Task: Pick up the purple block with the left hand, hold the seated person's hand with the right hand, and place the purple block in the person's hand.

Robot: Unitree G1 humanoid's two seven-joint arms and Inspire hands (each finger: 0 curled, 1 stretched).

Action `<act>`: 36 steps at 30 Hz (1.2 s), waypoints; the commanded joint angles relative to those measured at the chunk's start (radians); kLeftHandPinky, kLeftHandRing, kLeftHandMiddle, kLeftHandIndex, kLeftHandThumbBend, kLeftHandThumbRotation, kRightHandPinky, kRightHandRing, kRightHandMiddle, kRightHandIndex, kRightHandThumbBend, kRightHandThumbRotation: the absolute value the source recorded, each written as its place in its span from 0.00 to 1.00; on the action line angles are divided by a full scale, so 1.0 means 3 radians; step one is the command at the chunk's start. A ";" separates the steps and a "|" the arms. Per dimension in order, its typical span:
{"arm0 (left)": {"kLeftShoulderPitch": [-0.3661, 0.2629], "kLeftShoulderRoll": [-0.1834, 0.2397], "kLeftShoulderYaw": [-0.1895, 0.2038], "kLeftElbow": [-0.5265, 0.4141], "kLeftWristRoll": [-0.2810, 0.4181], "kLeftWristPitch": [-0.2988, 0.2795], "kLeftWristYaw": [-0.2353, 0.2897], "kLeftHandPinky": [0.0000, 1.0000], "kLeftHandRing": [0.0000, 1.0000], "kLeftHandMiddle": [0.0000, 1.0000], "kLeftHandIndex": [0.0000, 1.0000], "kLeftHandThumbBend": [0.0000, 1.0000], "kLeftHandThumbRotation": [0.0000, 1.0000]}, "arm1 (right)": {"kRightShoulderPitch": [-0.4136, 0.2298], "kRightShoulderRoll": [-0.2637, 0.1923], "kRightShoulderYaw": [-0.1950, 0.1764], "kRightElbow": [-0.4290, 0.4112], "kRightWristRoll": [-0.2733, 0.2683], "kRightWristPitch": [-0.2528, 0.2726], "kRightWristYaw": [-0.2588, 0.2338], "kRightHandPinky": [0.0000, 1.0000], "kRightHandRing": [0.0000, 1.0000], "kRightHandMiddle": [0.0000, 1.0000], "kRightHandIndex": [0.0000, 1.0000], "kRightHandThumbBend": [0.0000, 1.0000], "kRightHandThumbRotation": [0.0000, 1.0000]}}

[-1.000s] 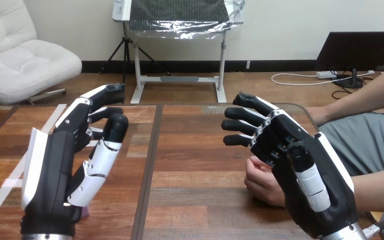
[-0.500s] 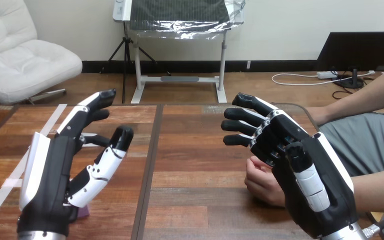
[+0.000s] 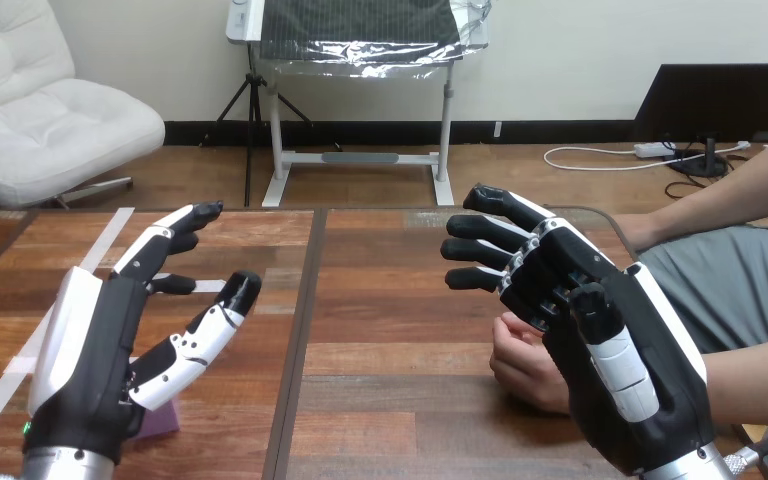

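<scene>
Both hands are spread. The left hand (image 3: pixel 95 375) has been lowered and opened over the block (image 3: pixel 163 420), which lies ungrasped on the table (image 3: pixel 400 300) beneath it. The right hand (image 3: pixel 600 345) is held over the person's hand (image 3: pixel 522 362), unclasped; it is keeping still.

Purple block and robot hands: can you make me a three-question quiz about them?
1. True or false: the robot's black-and-white left hand has fingers curled round the small purple block.
2. Pick one: the person's hand lies A) next to the robot's right hand, B) under the left hand, C) on the purple block.
3. Fill in: the purple block lies on the wooden ____.
Key: 1 false; 2 A; 3 table.
</scene>
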 commanded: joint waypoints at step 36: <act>-0.0715 0.0708 -0.0102 0.1231 0.0894 0.0184 0.0158 0.74 0.82 0.85 0.82 0.62 0.49 | -0.0176 0.0040 -0.0045 -0.0108 0.0004 -0.0048 -0.0008 0.72 0.78 0.79 0.82 0.89 0.76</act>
